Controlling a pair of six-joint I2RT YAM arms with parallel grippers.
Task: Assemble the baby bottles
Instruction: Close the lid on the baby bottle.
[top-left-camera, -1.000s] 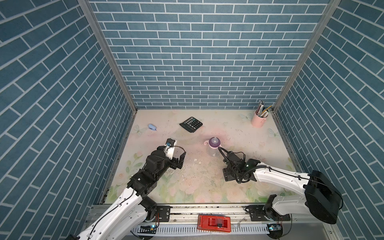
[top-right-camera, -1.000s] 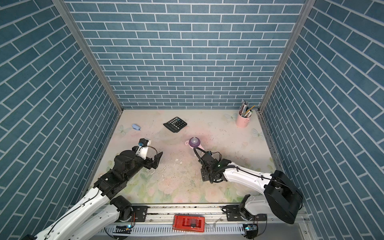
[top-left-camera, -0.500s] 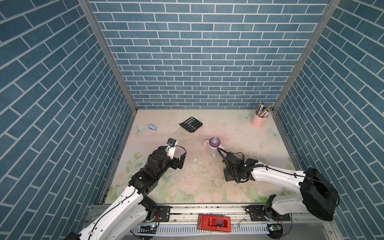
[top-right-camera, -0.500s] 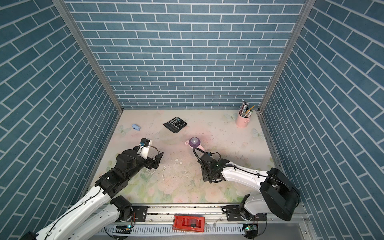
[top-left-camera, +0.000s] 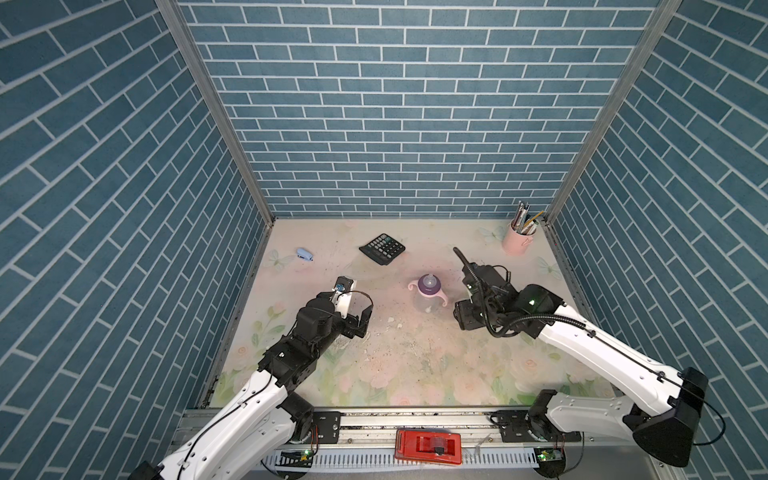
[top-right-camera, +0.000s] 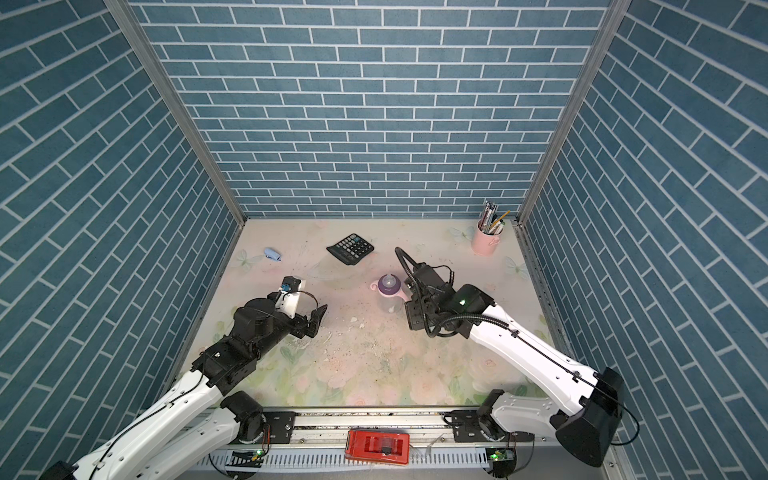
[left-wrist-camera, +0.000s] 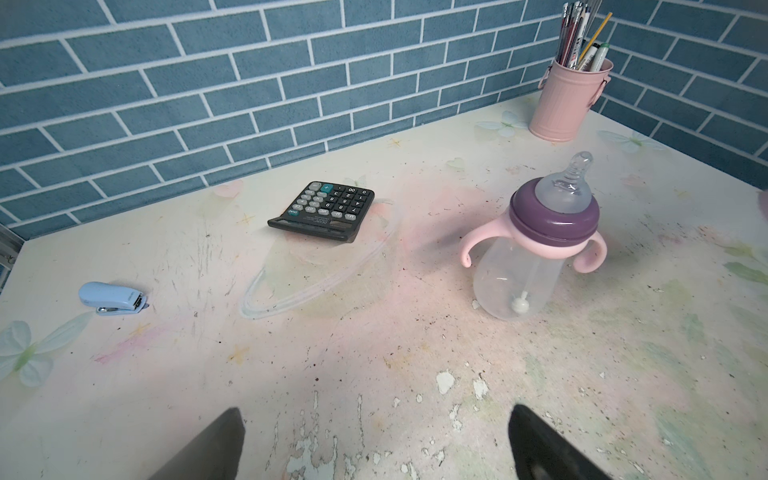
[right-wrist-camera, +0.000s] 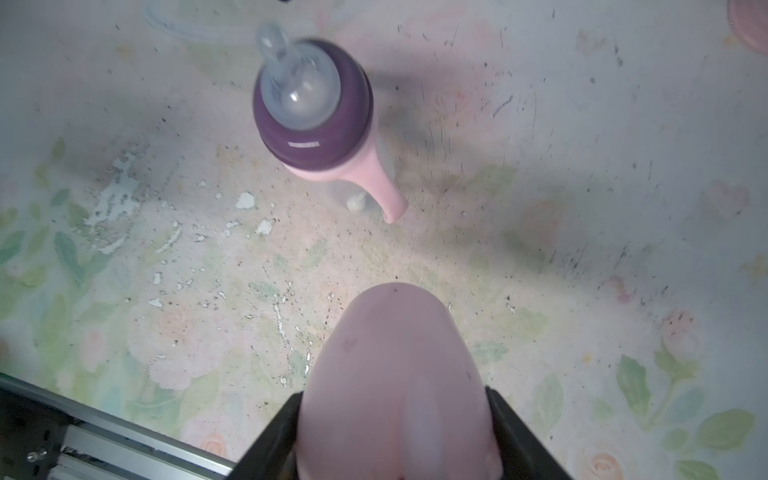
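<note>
Right gripper (right-wrist-camera: 395, 419) holds the pink cap (right-wrist-camera: 399, 365) between its two black fingers (right-wrist-camera: 278, 436). The fingers press on both sides of the cap. The round end of the cap sticks out past the fingers and points toward the baby bottle (right-wrist-camera: 324, 124). The other end of the cap is hidden, so I cannot tell how it looks.

In both top views the baby bottle (top-left-camera: 428, 297) (top-right-camera: 390, 297) stands near the middle of the table (top-left-camera: 415, 357). It stands straight up on its flat bottom, so its long way goes up and down. The clear nipple (left-wrist-camera: 567, 183) points up. Under it sits the purple collar (left-wrist-camera: 555, 220), then the pink handle ring (left-wrist-camera: 548, 249), then the see-through bottle body (left-wrist-camera: 515, 282). The two handles stick out to the sides and curl down. A thin straw (left-wrist-camera: 525, 286) hangs inside the body.

In a top view the right gripper (top-left-camera: 461, 316) is near the bottle but does not touch it. The left gripper (left-wrist-camera: 374, 440) is open wide with nothing in it. It is held well above the table, well apart from the bottle.

A black calculator (top-left-camera: 381, 248), a small blue stapler (top-left-camera: 304, 254) and a pink pen cup (top-left-camera: 517, 239) sit farther back on the table.
</note>
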